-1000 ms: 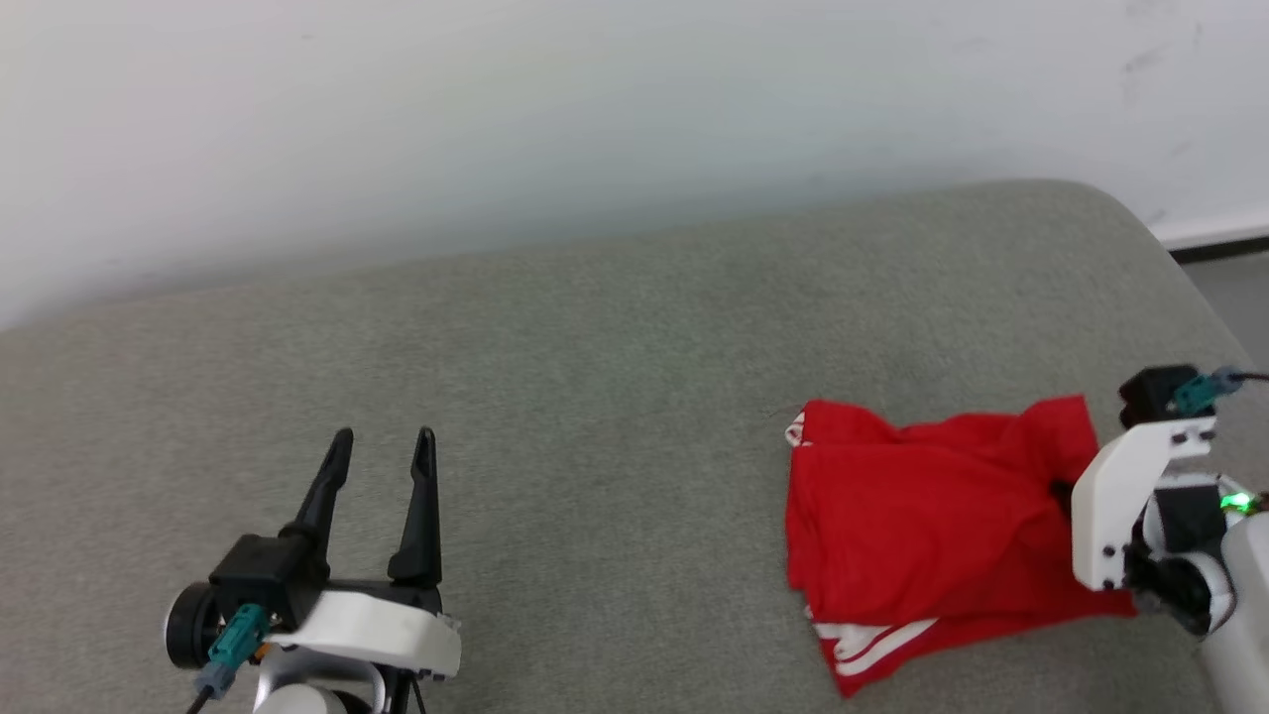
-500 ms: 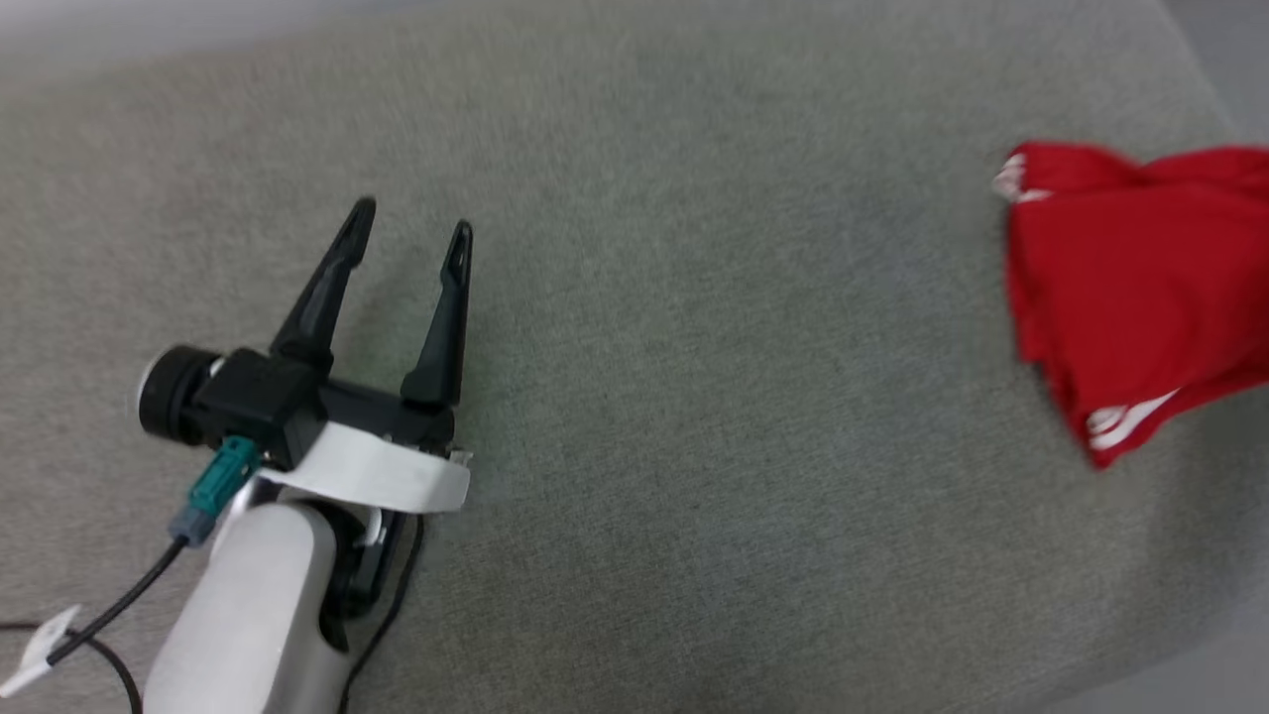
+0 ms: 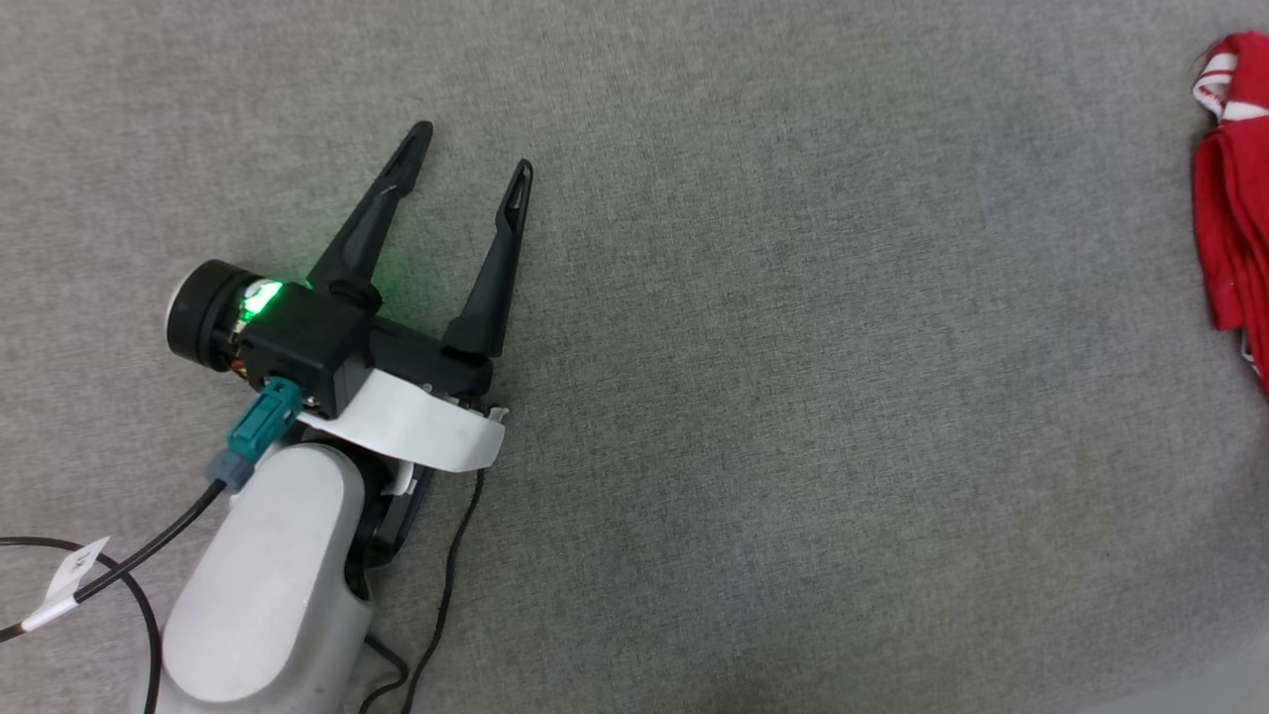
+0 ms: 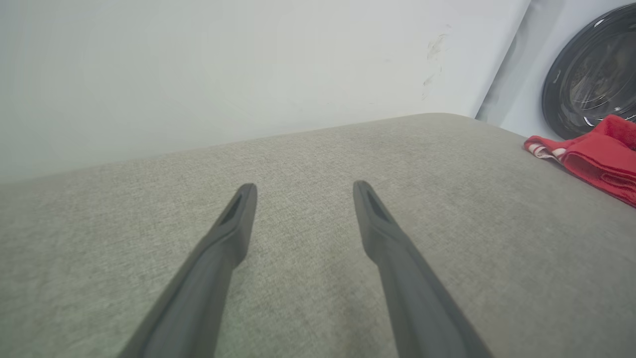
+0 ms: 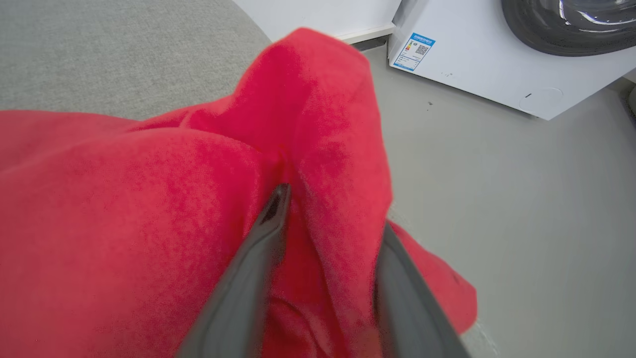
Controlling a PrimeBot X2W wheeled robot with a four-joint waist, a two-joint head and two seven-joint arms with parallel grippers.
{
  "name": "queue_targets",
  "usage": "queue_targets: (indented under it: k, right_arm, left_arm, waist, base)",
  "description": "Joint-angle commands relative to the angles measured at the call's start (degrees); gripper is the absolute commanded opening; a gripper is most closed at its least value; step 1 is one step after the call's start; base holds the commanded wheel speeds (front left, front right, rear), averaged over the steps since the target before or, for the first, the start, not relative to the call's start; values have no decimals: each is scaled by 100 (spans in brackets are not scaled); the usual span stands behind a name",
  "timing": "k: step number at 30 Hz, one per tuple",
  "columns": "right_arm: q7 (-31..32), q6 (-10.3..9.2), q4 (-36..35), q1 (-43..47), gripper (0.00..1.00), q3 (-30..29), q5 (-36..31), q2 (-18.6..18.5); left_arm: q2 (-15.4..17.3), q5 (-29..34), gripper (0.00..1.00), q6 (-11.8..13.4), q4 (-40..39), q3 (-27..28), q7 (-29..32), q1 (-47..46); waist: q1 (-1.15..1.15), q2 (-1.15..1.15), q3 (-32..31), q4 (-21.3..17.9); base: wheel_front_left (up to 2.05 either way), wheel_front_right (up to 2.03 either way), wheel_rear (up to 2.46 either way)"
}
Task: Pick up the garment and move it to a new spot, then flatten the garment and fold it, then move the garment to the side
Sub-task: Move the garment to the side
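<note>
The garment [image 3: 1229, 198] is a folded red shirt with red-white striped trim, lying at the far right of the grey cushion [image 3: 793, 397]. From the left wrist it shows as a low red bundle [image 4: 596, 154] near the cushion's right end. My left gripper [image 3: 475, 147] rests open over bare cushion far to the garment's left, its fingers [image 4: 304, 186] wide apart and empty. My right gripper [image 5: 332, 209] has its fingers apart with a raised fold of the garment [image 5: 124, 223] standing between them. That fold hides the right fingertip.
A white washing machine [image 5: 477, 59] with a dark round door [image 4: 591, 69] stands on the pale floor [image 5: 521, 199] beyond the cushion's right end. A white wall [image 4: 198, 74] backs the cushion. Black cables [image 3: 446, 595] trail beside my left forearm.
The head camera has tilted down and turned left, so the wall and my right gripper have left the head view and the garment sits at its right edge. The left gripper stays open.
</note>
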Motion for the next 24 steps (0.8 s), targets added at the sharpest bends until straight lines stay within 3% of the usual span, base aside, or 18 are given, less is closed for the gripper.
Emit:
queue_targets:
  k: [1, 4, 10, 17, 24]
  right_arm:
    - [-75, -4, 106, 69, 100, -100, -106, -48]
    - [-335, -4, 330, 250, 100, -302, -429, -194]
    - [-595, -4, 386, 759, 100, 78, -597, -259]
    - [-659, -4, 193, 1775, 100, 890, -299, 92]
    - [-567, -4, -575, 2793, 100, 1652, 306, 545]
  left_arm:
    - [-22, 4, 100, -24, 67, -21, -27, 4]
    - [-102, -90, 100, -1, 328, -34, -123, 223]
    - [-305, -285, 100, 140, 725, 67, -210, 858]
    - [-566, -521, 100, 302, 1056, 231, -245, 1815]
    - [-678, -618, 100, 426, 1075, 367, -243, 2477]
  waist:
    - [-1, 0, -119, 43]
    - [-1, 0, -566, 73]
    - [-1, 0, -1589, 88]
    - [-1, 0, -2913, 251]
    - [-1, 0, -3568, 551]
  base:
    - [0, 0, 0]
    - [0, 0, 0]
    - [0, 0, 0]
    - [0, 0, 0]
    - [0, 0, 0]
